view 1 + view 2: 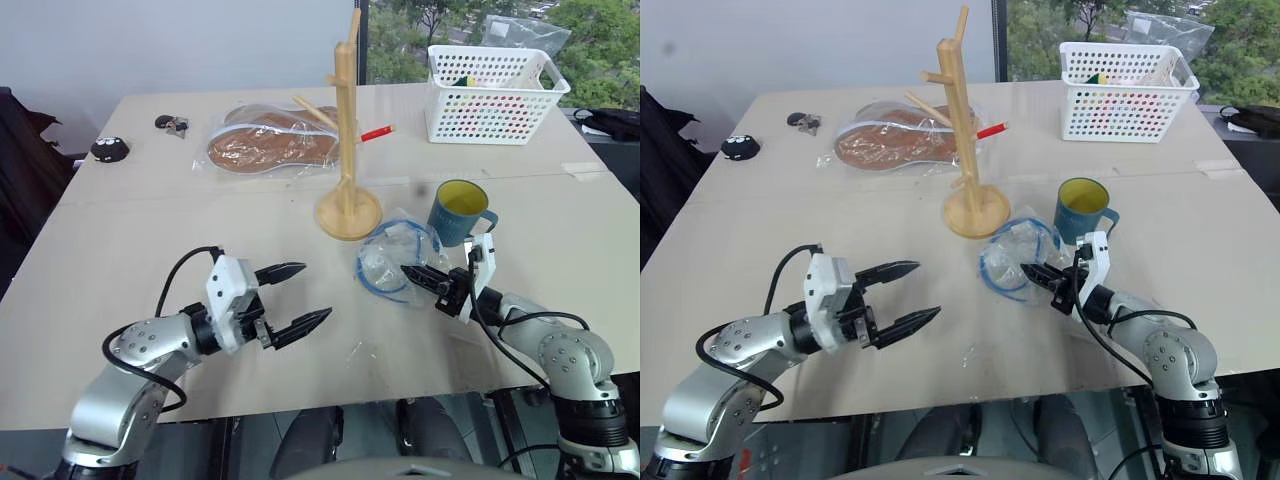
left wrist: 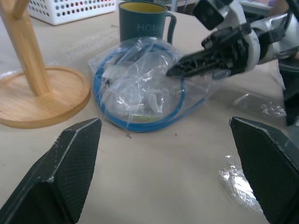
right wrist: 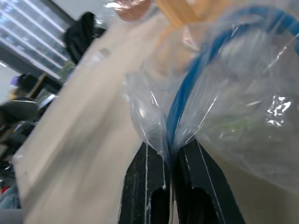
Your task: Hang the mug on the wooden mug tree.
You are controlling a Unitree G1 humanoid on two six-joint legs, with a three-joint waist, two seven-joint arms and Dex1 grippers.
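Left eye view: we see the mug [image 1: 459, 211] upright on the counter [image 1: 150, 260], not hung, just right of the wooden mug tree [image 1: 347, 140], whose base sits mid-counter. Touching the mug's front is a clear plastic bag [image 1: 392, 262] with a blue cable coil inside. Right claw [image 1: 412, 273] is pinched closed on the bag's near edge. Left claw [image 1: 300, 296] hangs open above the counter, holding nothing, well apart from the mug. White basket [image 1: 490, 92] at the far right corner; a bagged brown item [image 1: 268, 141] behind the tree.

Left wrist view: we see the left claw's own fingers [image 2: 70, 163] spread wide, with the bag, mug and tree base beyond.

Right wrist view: right claw fingers [image 3: 145, 186] are closed together, with the bag's film clamped between them.
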